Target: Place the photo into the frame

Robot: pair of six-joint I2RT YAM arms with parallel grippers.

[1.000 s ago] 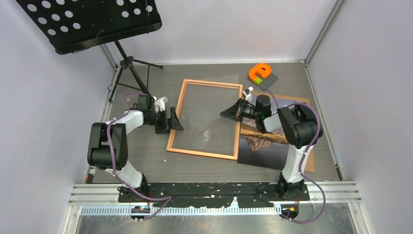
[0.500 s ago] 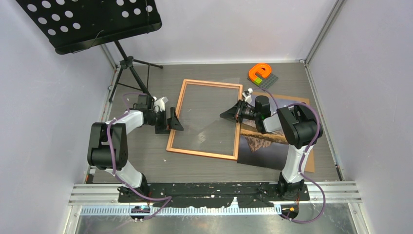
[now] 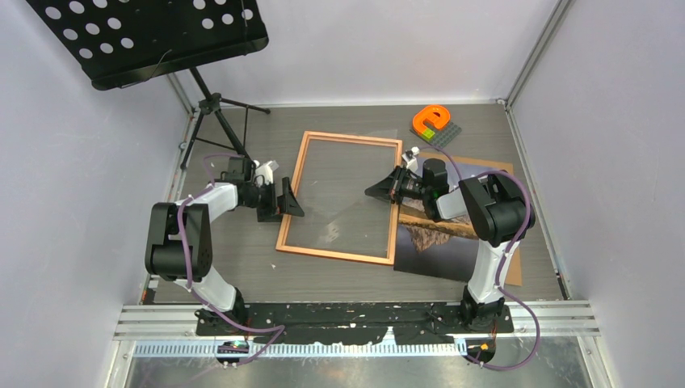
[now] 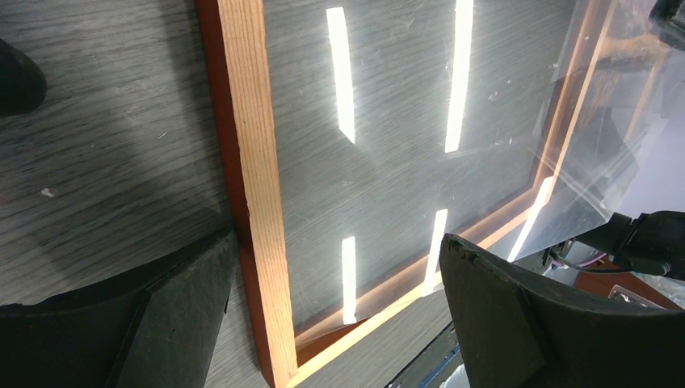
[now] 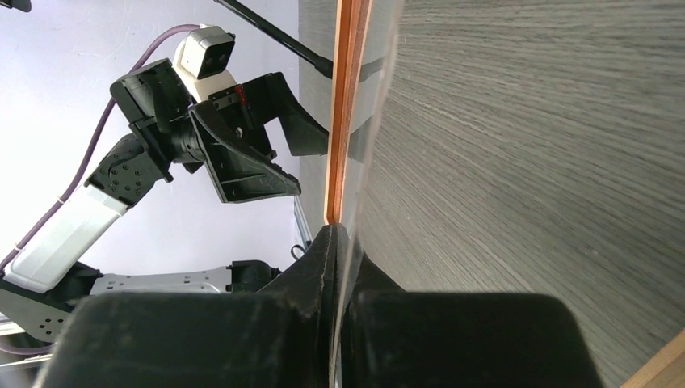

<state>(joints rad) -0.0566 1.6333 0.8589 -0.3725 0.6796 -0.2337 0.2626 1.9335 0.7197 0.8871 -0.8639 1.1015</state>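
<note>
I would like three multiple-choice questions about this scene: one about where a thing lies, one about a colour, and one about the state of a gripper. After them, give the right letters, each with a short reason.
1. Where does the photo lie?
A. Inside the frame
B. To the right of the frame, on the brown board
C. On the black music stand

2. What colour is the border of the frame?
A. Black
B. White
C. Orange-brown

3. What is the state of the right gripper?
A. Wide open, holding nothing
B. Shut on a clear sheet
C. Shut on the photo

Answers:
1 B: the photo rests on the brown board beside the frame's right rail.
2 C: the left wrist view shows orange-brown wood.
3 B: the right wrist view shows the gripper closed on the thin edge of the clear sheet.
</note>
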